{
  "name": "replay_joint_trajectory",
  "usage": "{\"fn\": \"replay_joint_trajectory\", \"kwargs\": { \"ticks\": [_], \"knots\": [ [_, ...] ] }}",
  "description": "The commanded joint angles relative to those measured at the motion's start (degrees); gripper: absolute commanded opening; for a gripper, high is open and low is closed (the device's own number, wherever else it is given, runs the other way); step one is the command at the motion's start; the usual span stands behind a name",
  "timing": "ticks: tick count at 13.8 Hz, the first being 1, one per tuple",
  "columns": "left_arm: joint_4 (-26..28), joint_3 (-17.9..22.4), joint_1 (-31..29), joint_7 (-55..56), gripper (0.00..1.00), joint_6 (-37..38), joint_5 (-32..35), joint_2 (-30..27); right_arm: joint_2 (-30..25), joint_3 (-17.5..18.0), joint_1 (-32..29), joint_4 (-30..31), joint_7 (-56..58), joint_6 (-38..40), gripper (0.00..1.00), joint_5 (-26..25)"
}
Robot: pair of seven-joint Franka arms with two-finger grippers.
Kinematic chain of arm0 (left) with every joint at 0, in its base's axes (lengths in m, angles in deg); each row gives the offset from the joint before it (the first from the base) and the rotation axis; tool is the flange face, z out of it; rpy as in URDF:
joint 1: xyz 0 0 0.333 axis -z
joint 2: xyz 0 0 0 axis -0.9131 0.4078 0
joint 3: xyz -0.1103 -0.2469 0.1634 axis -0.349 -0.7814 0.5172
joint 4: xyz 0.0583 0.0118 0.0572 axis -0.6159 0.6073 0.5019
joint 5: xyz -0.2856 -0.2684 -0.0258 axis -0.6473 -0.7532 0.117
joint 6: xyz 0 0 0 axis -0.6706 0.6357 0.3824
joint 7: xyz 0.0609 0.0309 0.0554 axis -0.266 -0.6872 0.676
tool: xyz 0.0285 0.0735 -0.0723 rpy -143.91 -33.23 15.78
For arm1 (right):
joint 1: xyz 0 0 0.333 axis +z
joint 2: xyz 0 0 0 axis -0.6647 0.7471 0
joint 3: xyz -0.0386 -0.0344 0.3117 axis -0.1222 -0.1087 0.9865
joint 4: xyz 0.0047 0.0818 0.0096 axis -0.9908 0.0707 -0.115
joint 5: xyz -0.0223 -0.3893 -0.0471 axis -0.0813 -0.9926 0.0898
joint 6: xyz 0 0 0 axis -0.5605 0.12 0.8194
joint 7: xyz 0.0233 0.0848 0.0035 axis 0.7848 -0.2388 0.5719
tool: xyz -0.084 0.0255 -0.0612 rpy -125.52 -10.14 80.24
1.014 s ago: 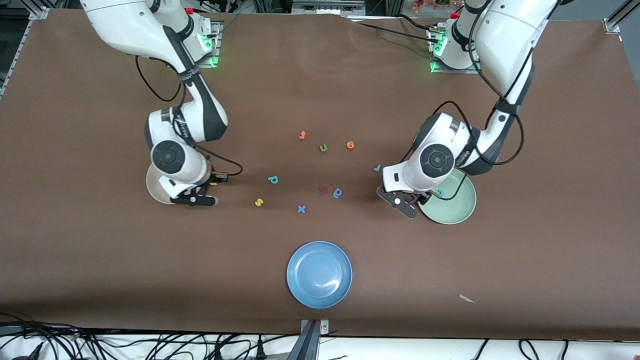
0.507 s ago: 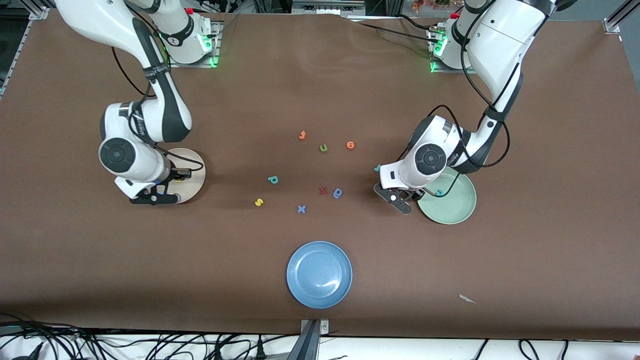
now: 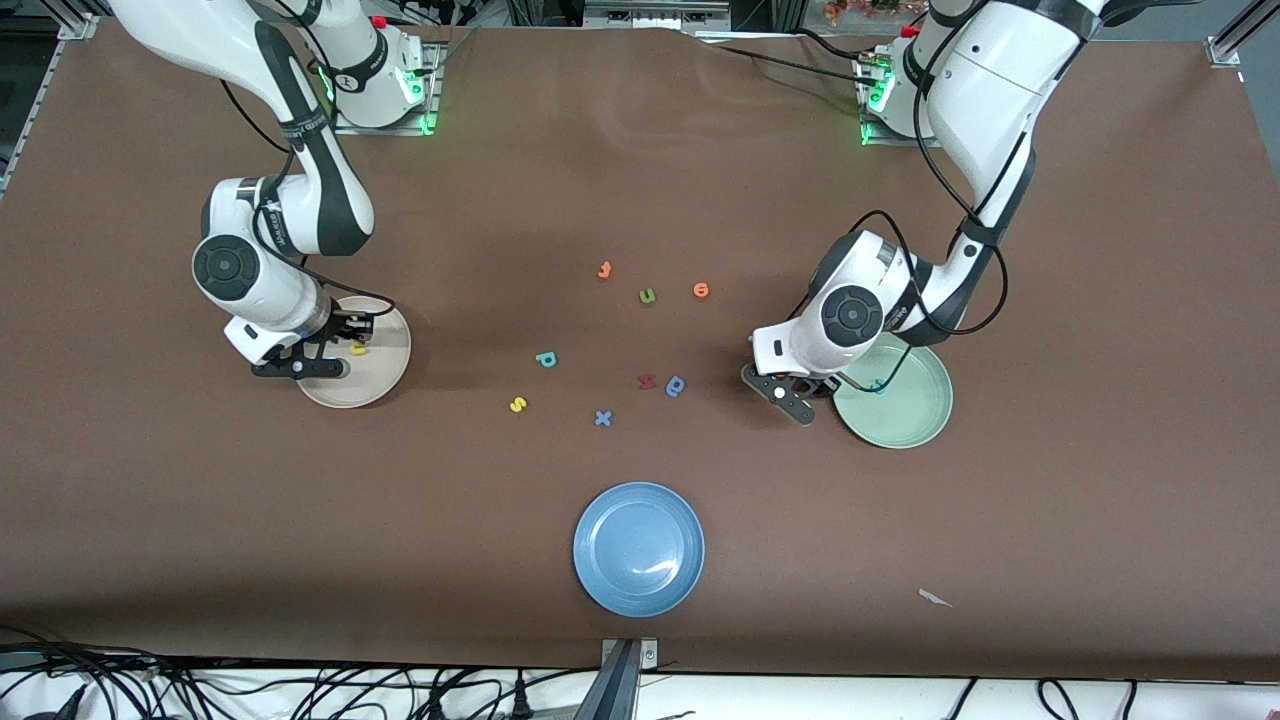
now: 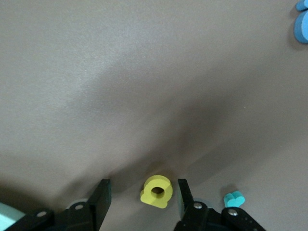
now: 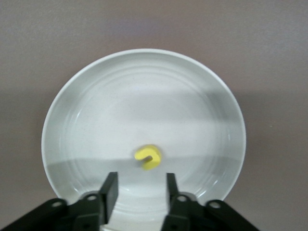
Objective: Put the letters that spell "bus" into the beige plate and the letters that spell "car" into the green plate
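Two letters in play: one lying in its plate, one about to be pinched.
Right gripper (image 5: pixel 138 185) hangs over the beige plate (image 5: pixel 202 96) with its jaws apart, and the yellow u (image 5: pixel 148 157) lies loose inside. Left gripper (image 4: pixel 143 185) sits low beside the green plate (image 3: pixel 915 420), jaws parted around the yellow a (image 4: pixel 157 191) without touching it. A lopsided close could flick it toward the teal r (image 4: pixel 234 199).

A yellow u (image 5: pixel 148 157) lies in the beige plate (image 5: pixel 72 125); the green plate (image 3: pixel 915 420) holds a teal c (image 3: pixel 879 384).
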Motion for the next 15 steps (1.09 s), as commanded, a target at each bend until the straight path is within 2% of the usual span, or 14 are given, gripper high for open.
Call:
{"fn": "replay_joint_trajectory", "kwargs": {
  "ticks": [1, 3, 4, 5, 7, 9, 11, 13, 15],
  "knots": [
    [1.24, 0.33, 2.30, 4.86, 0.66, -0.88, 1.33, -0.18, -1.97, -0.10, -0.54, -0.57, 1.23, 2.16, 1.00, 1.27],
    [1.86, 0.25, 2.05, 5.40, 0.64, -0.88, 5.35, -0.45, -1.27, 0.07, -0.54, -5.65, 0.80, 7.86, 0.99, 1.45],
    [2.12, 0.16, 1.69, 5.83, 0.38, -0.97, 8.51, -0.45, -0.14, 0.25, -0.28, -9.16, 0.53, 11.11, 0.99, 2.93],
    [2.13, 0.16, 1.69, 6.71, 0.22, -0.88, 9.76, -0.45, 1.09, 0.25, -0.19, -11.72, 0.01, 13.40, 0.99, 6.25],
    [2.04, 0.07, 1.87, 8.38, 0.15, -0.71, 9.86, -0.71, 2.59, 0.77, 0.33, -13.76, -2.79, 13.78, 0.99, 11.98],
    [1.78, 0.07, 1.78, 8.48, 0.15, 0.08, 9.86, -2.37, 4.69, 1.57, 2.17, -16.30, -10.15, 13.52, 0.99, 12.26],
    [1.34, 0.07, 1.43, 7.78, 0.16, 5.76, 9.77, -5.88, 7.07, 1.57, 5.86, -18.86, -16.84, 13.43, 0.99, 12.17],
    [0.02, -0.10, -1.89, 5.42, 0.17, 12.62, 9.77, -9.14, 8.92, 1.57, 8.59, -20.88, -22.73, 12.90, 0.99, 11.91],
    [-0.42, -0.02, -4.88, -1.16, 0.17, 13.09, 9.24, -10.20, 10.41, 1.57, 10.61, -22.11, -27.31, 11.50, 0.99, 11.91]
  ]
}}
